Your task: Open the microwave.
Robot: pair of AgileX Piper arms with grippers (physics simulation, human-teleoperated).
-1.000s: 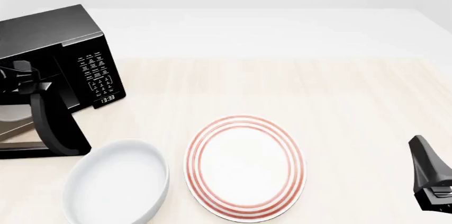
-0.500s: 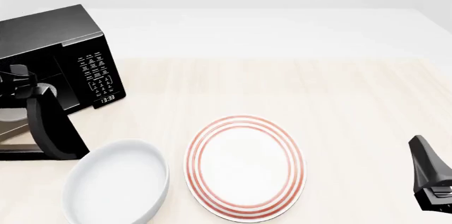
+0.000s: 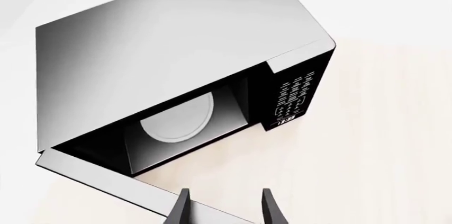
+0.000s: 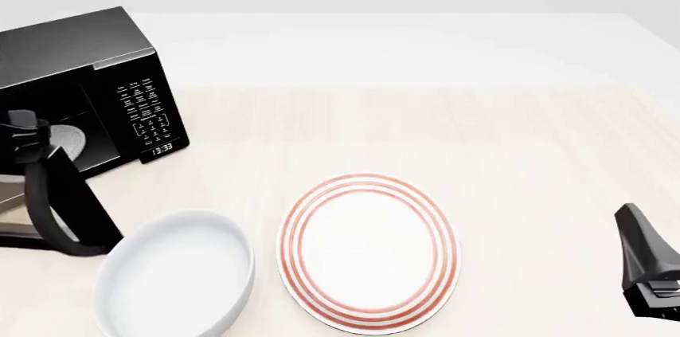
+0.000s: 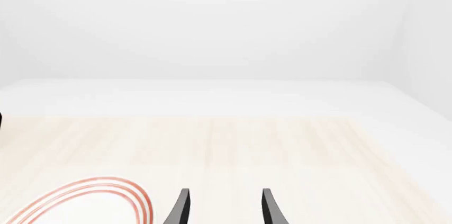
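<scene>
While the microwave (image 3: 190, 70) stands with its door (image 3: 106, 184) swung wide, the left gripper (image 3: 223, 208) straddles the door's edge, fingers spread. Front view: microwave (image 4: 91, 82) far left, white bowl (image 4: 175, 277) and striped plate (image 4: 369, 251) near. Right gripper (image 5: 223, 208) hovers spread.

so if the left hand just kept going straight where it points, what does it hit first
Probably the microwave's open door: the left hand straddles its edge, fingers apart. Past that lie bare table and the open cavity with the turntable, though depth is hard to judge.
</scene>
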